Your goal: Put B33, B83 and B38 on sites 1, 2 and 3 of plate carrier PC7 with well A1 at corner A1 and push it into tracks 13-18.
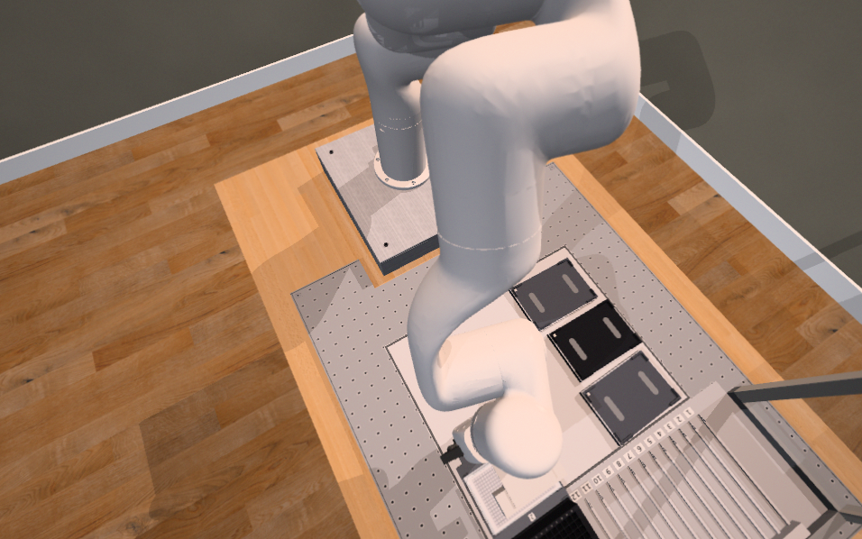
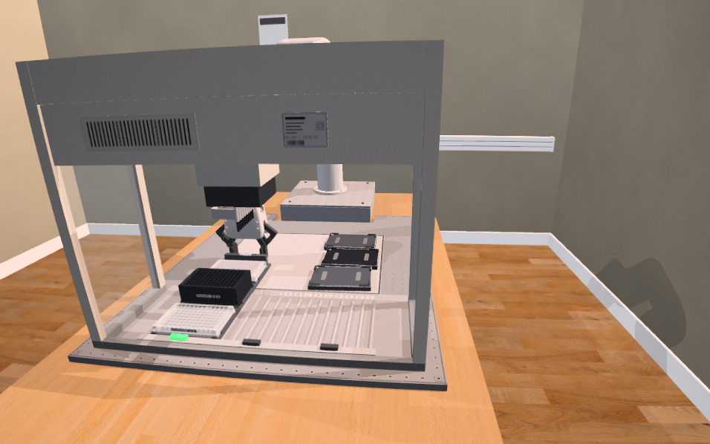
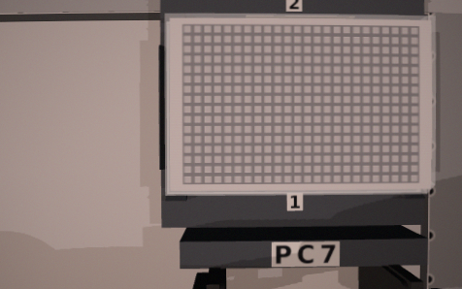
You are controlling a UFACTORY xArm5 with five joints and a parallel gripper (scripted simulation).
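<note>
Carrier PC7 [image 1: 547,506] [image 3: 218,211] lies in the left-hand tracks as the exterior camera sees them. The lamp [image 2: 179,337] behind it is lit green. Plate B33 [image 2: 238,269] [image 3: 301,104] lies on site 1 and looks flat. The black deep-well block B83 [image 1: 559,527] [image 2: 215,285] is on site 2. The clear plate B38 [image 2: 196,318] is on site 3. The A1 corners are not readable. My gripper [image 2: 248,251] is open, fingers low at the carrier's handle [image 2: 246,257] [image 3: 214,253]. Whether they touch it is unclear. In the top view the arm hides the handle.
The nests S1 [image 1: 554,293] [image 2: 347,241], S2 [image 1: 595,339] [image 2: 347,257] and S3 [image 1: 631,397] [image 2: 340,276] are empty. The rails [image 2: 314,319] show bare tracks beside the carrier. The instrument's grey housing [image 2: 240,133] spans above them, with posts at its sides.
</note>
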